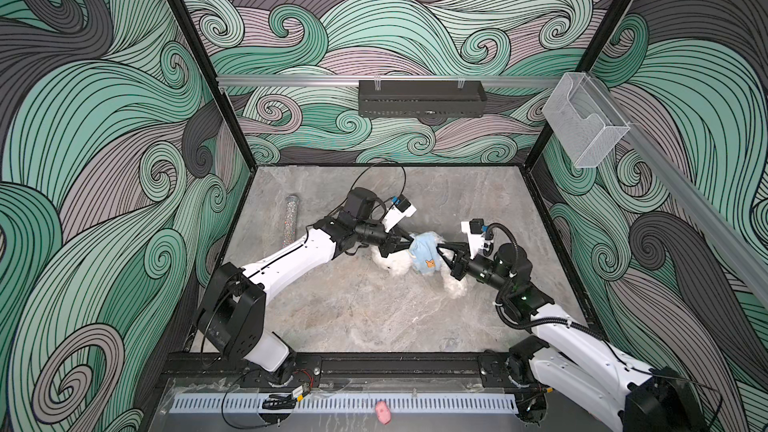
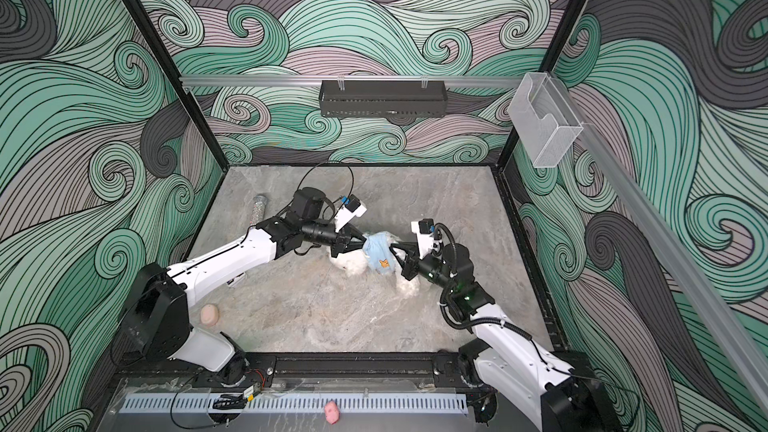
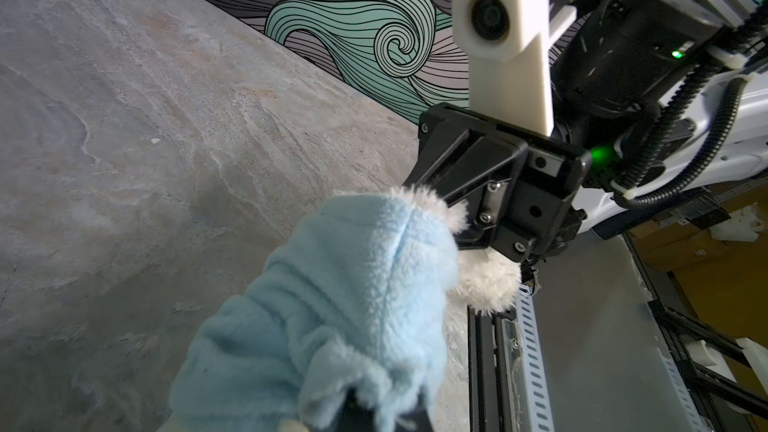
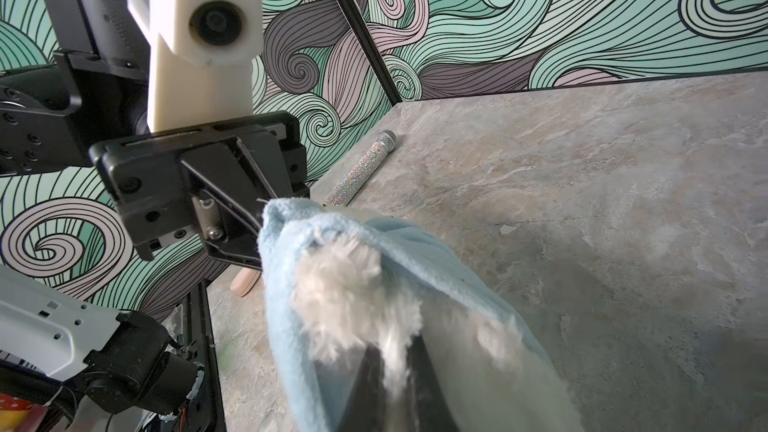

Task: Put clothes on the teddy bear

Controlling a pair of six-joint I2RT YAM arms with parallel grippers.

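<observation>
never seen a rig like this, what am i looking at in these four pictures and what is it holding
It is a robot with two arms, the left arm and the right arm, each ending in pinching jaws. Two pictures come from a camera pair high above, looking down on the whole booth; they are nearly the same. The other two come from a small camera on each arm's wrist, close to its jaws. At the middle of the grey table is a fluffy white teddy bear with a light blue garment partly on it. The left jaws are shut on the garment's fabric; the right jaws are shut on its opposite edge, seemingly with some fur. A glittery stick lies near the back left, and a small pink toy sits on the front ledge.
</observation>
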